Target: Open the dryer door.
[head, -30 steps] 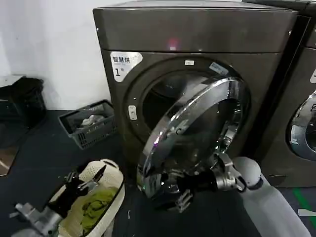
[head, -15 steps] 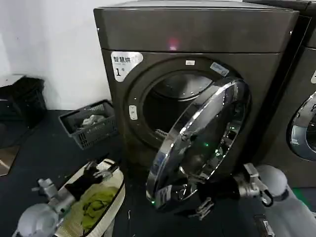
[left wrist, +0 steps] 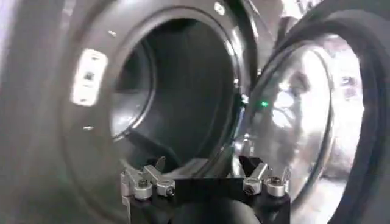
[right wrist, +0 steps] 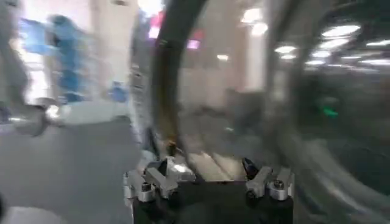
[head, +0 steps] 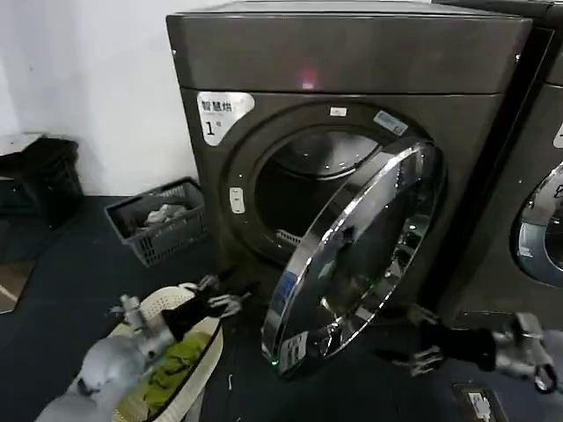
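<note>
The dryer door point(head: 361, 255) hangs swung out from the drum opening point(head: 303, 189), chrome ring forward. The right hand point(head: 420, 338) sits low beside the door's lower edge, fingers apart, gripping nothing. The left hand point(head: 222, 294), fingers also spread, faces the drum; its wrist view shows the dark drum interior point(left wrist: 183, 91).

There are 2 dark machines: 1 dryer point(head: 352, 61) bearing a "1" sticker point(head: 220, 112), and 1 second machine point(head: 537, 176) beside it. Round chrome-ringed doors number 2: the dryer door point(head: 356, 264), swung open, and the second machine's door point(head: 538, 229). Baskets number 3: 2 dark crates point(head: 158, 220) and 1 cream basket point(head: 189, 352) under the left gripper point(head: 224, 294) fingers. Grippers number 2, left and right gripper point(head: 420, 338), both spread.
</note>
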Motion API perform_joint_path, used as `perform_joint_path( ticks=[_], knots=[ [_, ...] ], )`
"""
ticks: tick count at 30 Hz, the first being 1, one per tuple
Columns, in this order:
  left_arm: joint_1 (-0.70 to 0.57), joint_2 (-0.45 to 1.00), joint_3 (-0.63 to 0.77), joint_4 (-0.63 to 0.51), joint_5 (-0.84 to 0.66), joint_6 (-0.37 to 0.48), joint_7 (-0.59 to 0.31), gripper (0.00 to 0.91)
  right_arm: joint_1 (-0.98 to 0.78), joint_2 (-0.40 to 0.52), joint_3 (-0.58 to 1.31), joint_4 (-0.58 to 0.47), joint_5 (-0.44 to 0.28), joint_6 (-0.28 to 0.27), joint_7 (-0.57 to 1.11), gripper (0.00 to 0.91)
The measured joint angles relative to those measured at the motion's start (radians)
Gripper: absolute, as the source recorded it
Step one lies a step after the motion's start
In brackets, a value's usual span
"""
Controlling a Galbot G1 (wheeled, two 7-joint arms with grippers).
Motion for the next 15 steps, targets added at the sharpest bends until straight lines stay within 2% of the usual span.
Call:
perform_joint_path(
  ticks=[7, 10, 13, 15],
  knots=[
    [-0.102, 0.001, 0.101, 0.014, -0.011, -0.003, 0.001, 0.907, -0.020, 0.022, 0.184, -0.036, -0.023, -0.006, 0.121, 0.907],
    [-0.140, 0.011, 0.143, 0.026, -0.026, -0.007, 0.007, 0.907, -0.025, 0.036, 0.262, -0.040, -0.029, -0.014, 0.214, 0.907],
    [-0.186, 0.028, 0.197, 0.039, -0.041, -0.032, 0.022, 0.907, -0.035, 0.048, 0.332, -0.034, -0.037, -0.045, 0.313, 0.907],
    [-0.219, 0.039, 0.238, 0.041, -0.057, -0.047, 0.031, 0.907, -0.041, 0.049, 0.379, -0.033, -0.037, -0.042, 0.394, 0.907]
  ],
)
